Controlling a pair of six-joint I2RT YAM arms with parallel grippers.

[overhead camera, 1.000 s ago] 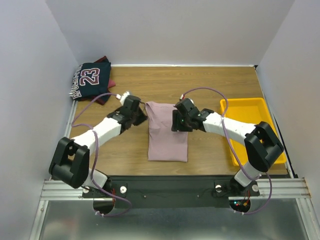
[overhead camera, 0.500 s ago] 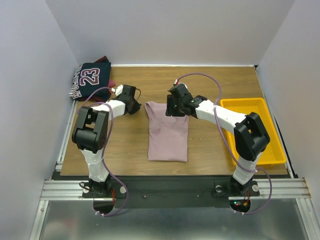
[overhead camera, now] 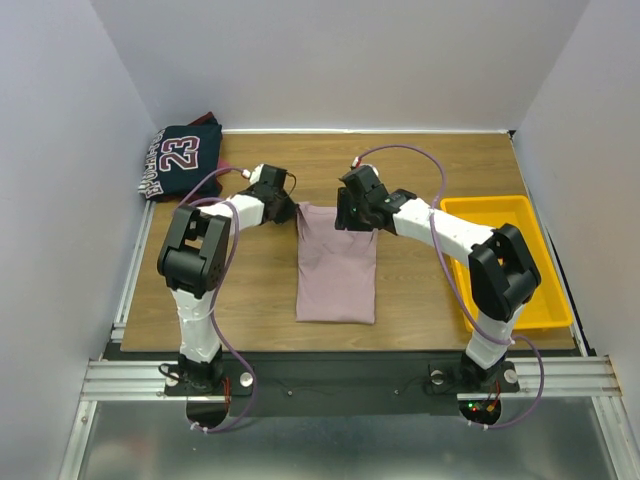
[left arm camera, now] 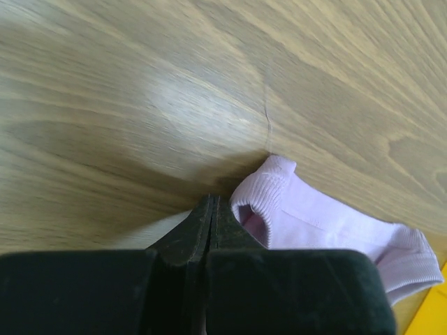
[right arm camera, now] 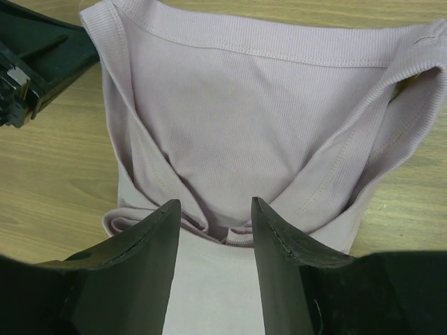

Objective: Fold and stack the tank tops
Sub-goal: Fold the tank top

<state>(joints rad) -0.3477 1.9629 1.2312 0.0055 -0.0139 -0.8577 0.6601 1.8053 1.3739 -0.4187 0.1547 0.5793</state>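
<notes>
Wooden surface (overhead camera: 250,285), white walls around. Pink top (overhead camera: 336,265) lies mid-surface, sides folded in to a long strip; cross fold looks not yet done. Navy top (overhead camera: 182,160) and maroon top (overhead camera: 223,166) sit heaped in the far left corner, unfolded, no stack yet. Right gripper (right arm camera: 214,204): jaws wide over the strap end. Left gripper (left arm camera: 211,209): jaws closed, strap just beside, no cloth visible between. Maroon mostly hidden under navy.

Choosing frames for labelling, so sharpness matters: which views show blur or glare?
Left wrist: the table grain is smeared, with a pale glare patch; the pink top strap is sharper. Right wrist: the top's ribbing and stitching are crisp. Top external: evenly lit and sharp.
</notes>
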